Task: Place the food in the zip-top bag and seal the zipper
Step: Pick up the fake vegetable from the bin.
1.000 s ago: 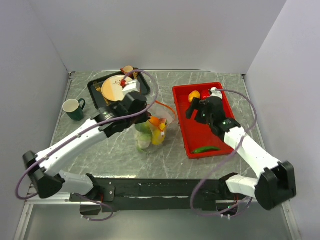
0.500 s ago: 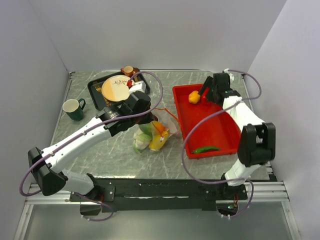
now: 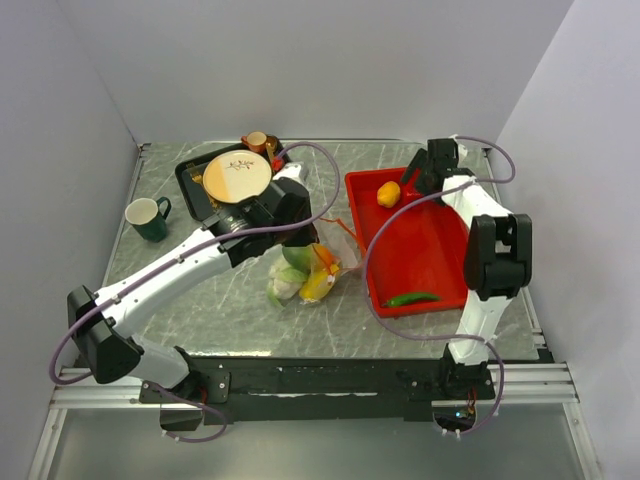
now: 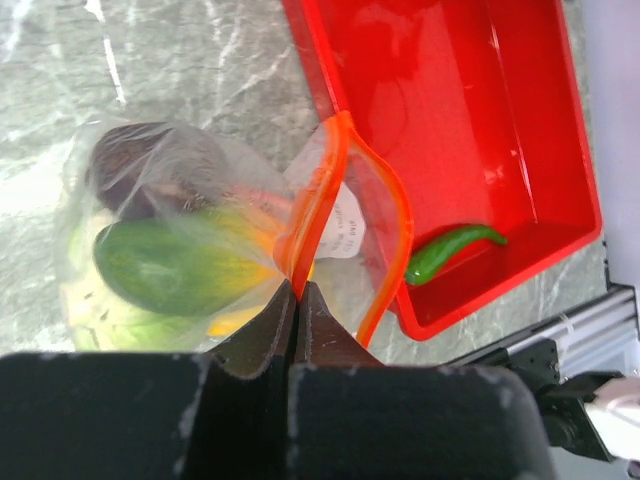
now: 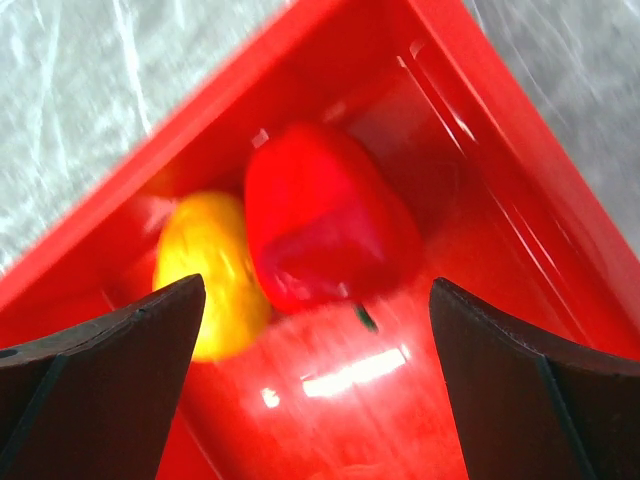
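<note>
Tabletop (image 3: 240,310): left gripper (image 4: 297,289) tight on zipper (image 4: 316,192).

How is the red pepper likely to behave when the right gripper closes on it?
The red pepper looks smooth and glossy, so it may slip from the open right gripper. Being rounded, it could roll, though the yellow mango and red tray wall probably check it.

- The counter (image 3: 340,320) has a grey-green surface with pale veins, like marble.
- Plain pale grey walls (image 3: 330,70) stand at its left, far and right sides.
- A black rail (image 3: 330,378) runs along the near edge.
</note>
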Controlling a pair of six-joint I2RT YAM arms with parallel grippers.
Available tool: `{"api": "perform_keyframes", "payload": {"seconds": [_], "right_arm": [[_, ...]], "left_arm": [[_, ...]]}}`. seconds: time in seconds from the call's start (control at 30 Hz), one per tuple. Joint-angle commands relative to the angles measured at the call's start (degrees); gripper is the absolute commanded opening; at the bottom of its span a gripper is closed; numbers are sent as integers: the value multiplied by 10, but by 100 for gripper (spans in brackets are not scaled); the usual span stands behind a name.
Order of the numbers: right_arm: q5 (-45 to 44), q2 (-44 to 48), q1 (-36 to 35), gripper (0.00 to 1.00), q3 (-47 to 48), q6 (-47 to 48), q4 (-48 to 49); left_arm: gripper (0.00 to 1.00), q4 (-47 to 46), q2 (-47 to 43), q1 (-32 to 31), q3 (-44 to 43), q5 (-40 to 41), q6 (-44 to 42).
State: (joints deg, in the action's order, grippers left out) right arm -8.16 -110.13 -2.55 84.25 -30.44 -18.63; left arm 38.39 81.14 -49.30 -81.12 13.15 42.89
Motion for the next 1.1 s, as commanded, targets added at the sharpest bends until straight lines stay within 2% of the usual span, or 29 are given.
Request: {"api": "perform_keyframes", "payload": {"seconds": [0.0, 0.17, 0.4, 0.53, 0.6, 0.67, 0.7, 0.87, 1.0, 1.07], "right_arm": [[-7, -44, 6, 100, 58, 10, -2], [8, -77, 14, 100, 88, 17, -16], [16, -92, 18, 94, 87, 20, -32], [33, -69, 18, 78, 38, 20, -11], [40, -41, 18, 62, 15, 19, 6], [47, -8, 18, 54, -25, 20, 25], [53, 2, 18, 46, -45, 23, 33], [62, 76, 18, 36, -103, 28, 40], [80, 169, 17, 35, -192, 23, 57], [123, 239, 16, 34, -223, 24, 63]], "left_arm": [[1, -18, 11, 2, -49, -36, -34], [1, -24, 14, 2, -54, -53, -40], [1, -24, 16, 2, -55, -65, -44], [1, -21, 15, 2, -53, -64, -42], [1, -24, 9, 3, -45, -62, -38], [1, -26, 2, 2, -38, -59, -33], [1, -25, 1, 2, -36, -59, -32], [1, -17, -5, 2, -26, -52, -19], [1, -22, -12, 3, -10, -53, -14], [1, -17, -12, 2, -9, -51, -11]]}}
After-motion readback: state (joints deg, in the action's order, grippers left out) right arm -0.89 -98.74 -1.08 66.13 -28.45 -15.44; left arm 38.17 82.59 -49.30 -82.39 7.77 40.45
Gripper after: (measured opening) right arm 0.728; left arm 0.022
